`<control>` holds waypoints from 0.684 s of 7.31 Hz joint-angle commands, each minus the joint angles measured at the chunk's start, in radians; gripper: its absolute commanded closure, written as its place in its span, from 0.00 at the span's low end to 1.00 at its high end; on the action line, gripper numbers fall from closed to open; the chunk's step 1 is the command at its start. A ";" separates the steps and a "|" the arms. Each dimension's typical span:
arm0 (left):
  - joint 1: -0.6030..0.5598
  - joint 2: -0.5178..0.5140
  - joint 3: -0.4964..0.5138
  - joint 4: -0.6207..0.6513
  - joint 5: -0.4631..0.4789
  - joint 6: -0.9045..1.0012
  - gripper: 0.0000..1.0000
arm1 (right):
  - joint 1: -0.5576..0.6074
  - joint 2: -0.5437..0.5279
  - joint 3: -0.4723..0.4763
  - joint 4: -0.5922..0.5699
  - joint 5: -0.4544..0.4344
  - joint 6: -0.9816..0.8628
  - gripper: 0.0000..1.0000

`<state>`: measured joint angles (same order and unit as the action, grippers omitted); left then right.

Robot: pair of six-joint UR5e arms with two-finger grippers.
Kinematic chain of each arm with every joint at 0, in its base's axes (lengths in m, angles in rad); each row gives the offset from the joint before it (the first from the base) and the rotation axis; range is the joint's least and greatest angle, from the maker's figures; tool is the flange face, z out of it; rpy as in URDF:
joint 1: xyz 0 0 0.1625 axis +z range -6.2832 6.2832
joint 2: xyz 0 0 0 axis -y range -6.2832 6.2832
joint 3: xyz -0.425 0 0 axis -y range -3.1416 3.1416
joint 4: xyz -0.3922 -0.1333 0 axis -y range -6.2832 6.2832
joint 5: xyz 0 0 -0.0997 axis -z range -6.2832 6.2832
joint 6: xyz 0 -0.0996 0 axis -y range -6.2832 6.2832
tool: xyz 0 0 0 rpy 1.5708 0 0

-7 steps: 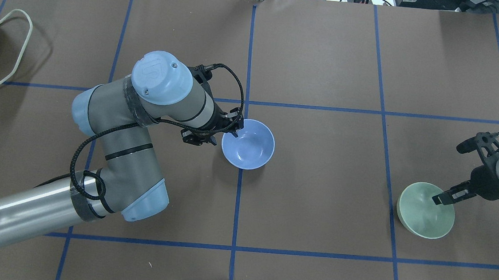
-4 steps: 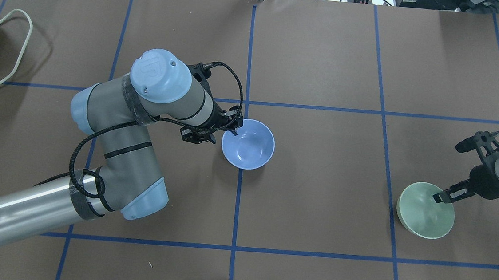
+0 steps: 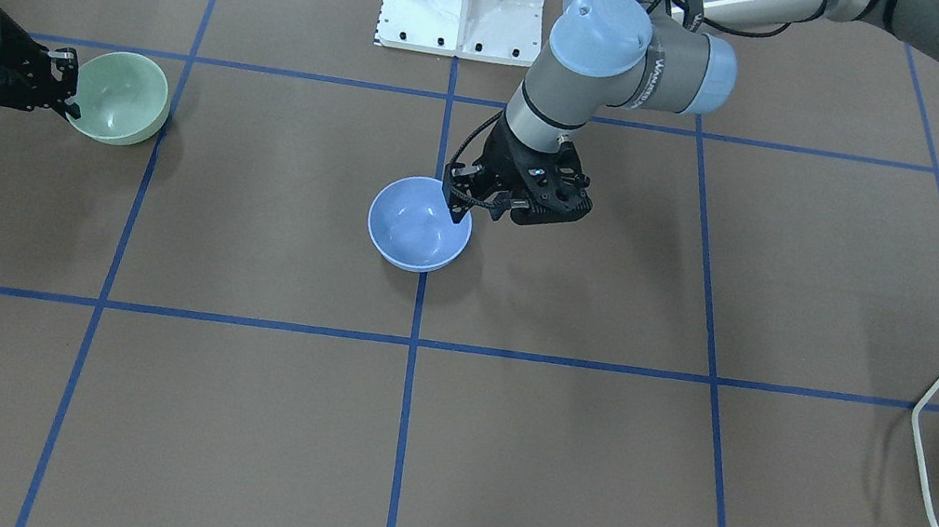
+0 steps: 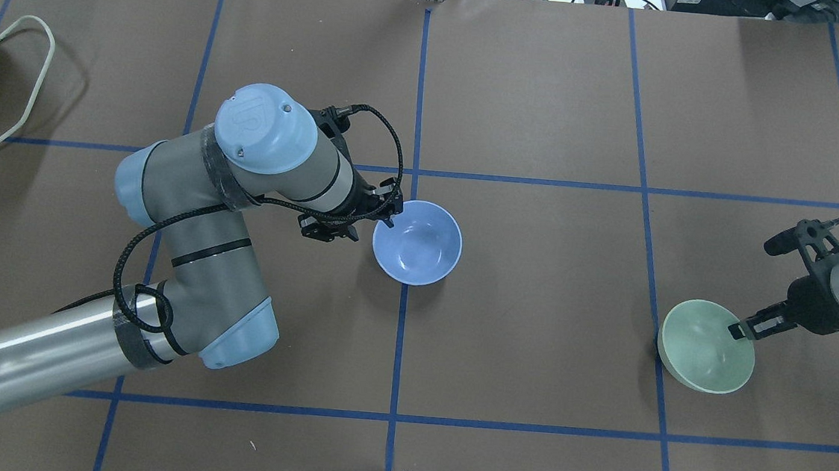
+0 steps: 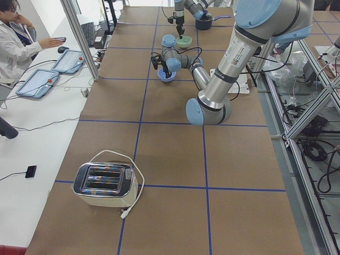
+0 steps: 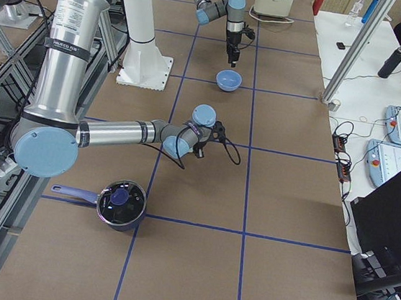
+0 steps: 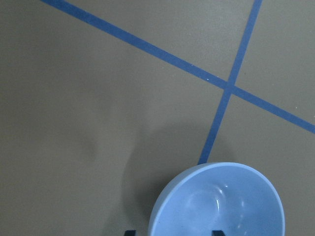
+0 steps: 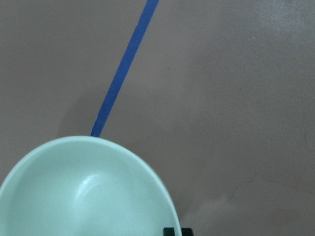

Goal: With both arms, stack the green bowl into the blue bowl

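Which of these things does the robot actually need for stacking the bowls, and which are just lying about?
Needed: green bowl, blue bowl, left gripper, right gripper.
Lying about: toaster, lidded saucepan.

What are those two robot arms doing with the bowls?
Each arm is at a bowl. The right gripper pinches the green bowl by its rim, and it looks tipped. The left gripper is open, fingers hovering above the rim of the blue bowl. The bowls are far apart, not stacked yet.
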<state>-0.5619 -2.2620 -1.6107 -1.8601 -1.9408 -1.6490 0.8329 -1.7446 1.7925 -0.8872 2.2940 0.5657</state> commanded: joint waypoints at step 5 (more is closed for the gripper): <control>-0.038 0.077 -0.087 0.009 -0.014 0.132 0.35 | 0.034 0.042 0.015 0.001 -0.001 0.010 0.96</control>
<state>-0.5911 -2.2291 -1.6487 -1.8555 -1.9527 -1.5789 0.8540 -1.7186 1.8030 -0.8854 2.2935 0.5724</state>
